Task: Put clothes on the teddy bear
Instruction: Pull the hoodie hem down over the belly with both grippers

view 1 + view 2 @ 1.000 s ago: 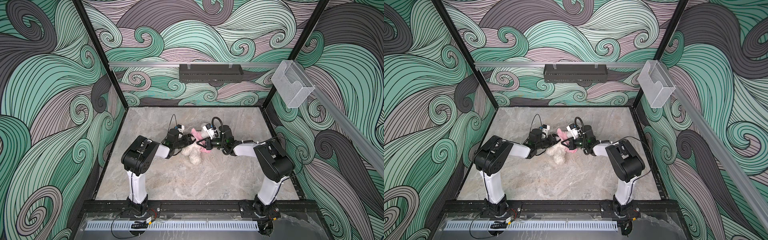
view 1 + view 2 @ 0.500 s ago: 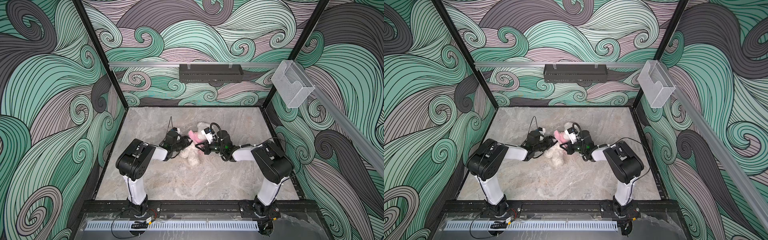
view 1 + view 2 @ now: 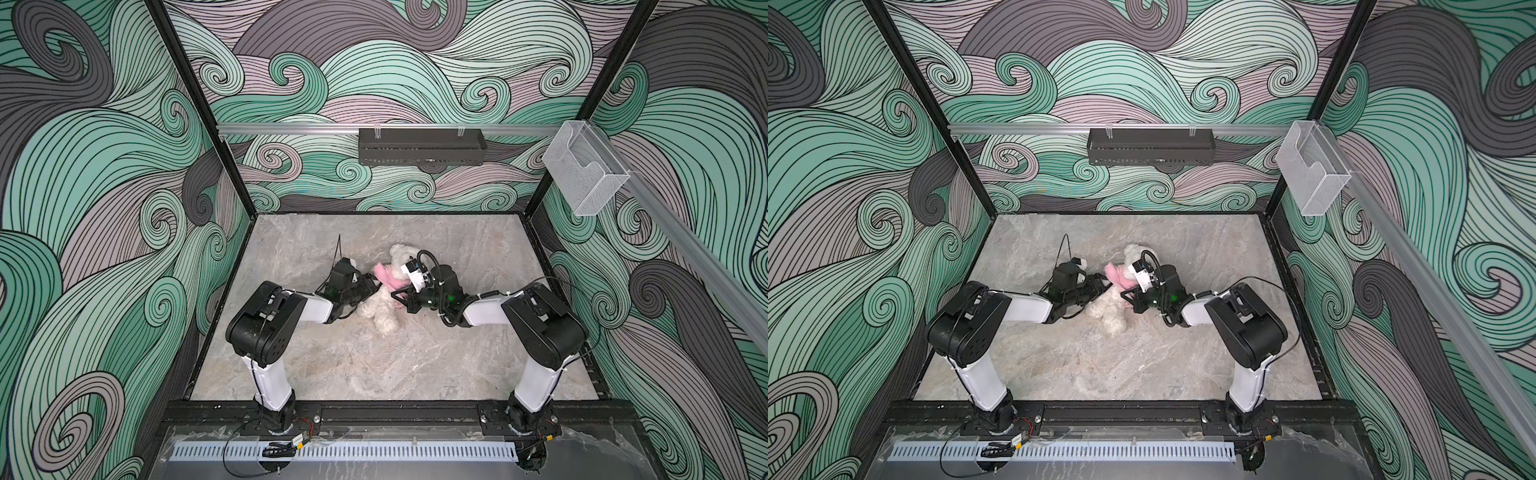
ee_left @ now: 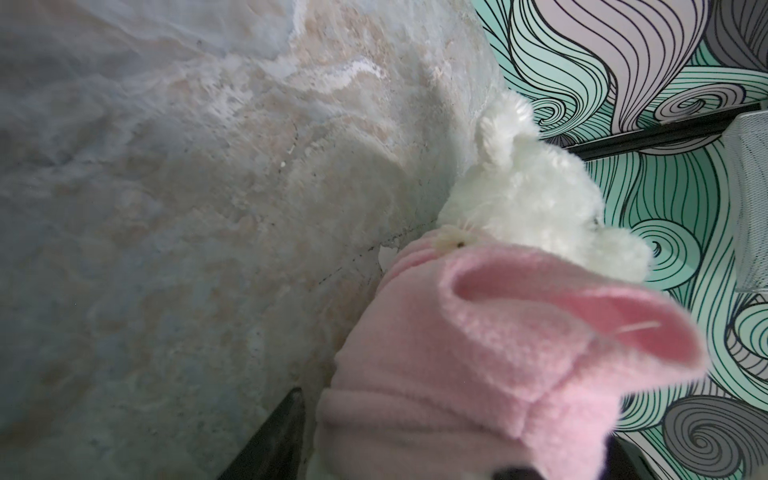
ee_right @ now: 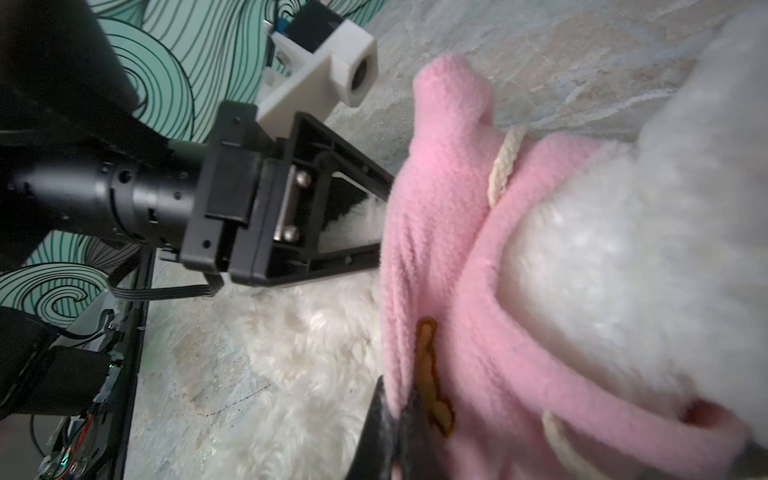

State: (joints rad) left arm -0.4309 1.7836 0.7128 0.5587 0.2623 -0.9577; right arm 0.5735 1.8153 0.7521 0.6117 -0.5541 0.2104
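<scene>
The white plush teddy bear [image 3: 380,309] [image 3: 1111,311] lies mid-table, head toward the back wall and legs toward the front. A pink shirt [image 3: 388,280] [image 3: 1119,276] is bunched round its neck and chest. My left gripper [image 3: 371,286] [image 3: 1102,283] reaches in from the left and stands open. Its jaws straddle the bunched shirt [image 4: 478,332] and white fur, below the bear's head [image 4: 532,191]. My right gripper [image 5: 397,399] [image 3: 397,297] is shut on the shirt's hem beside the orange print [image 5: 432,374]. The left gripper [image 5: 382,218] has its tips hidden behind the shirt [image 5: 449,249].
Bare marble table [image 3: 374,365] lies in front of the bear. A black tray [image 3: 422,145] hangs on the back wall rail. A silver-white wire mesh holder [image 3: 584,170] sits on the right rail. A black frame [image 3: 395,409] runs along the front edge.
Both grippers have shifted slightly toward the front with the shirt. The bear's head now shows beyond the right wrist. The left jaws narrowed briefly, then widened again.
</scene>
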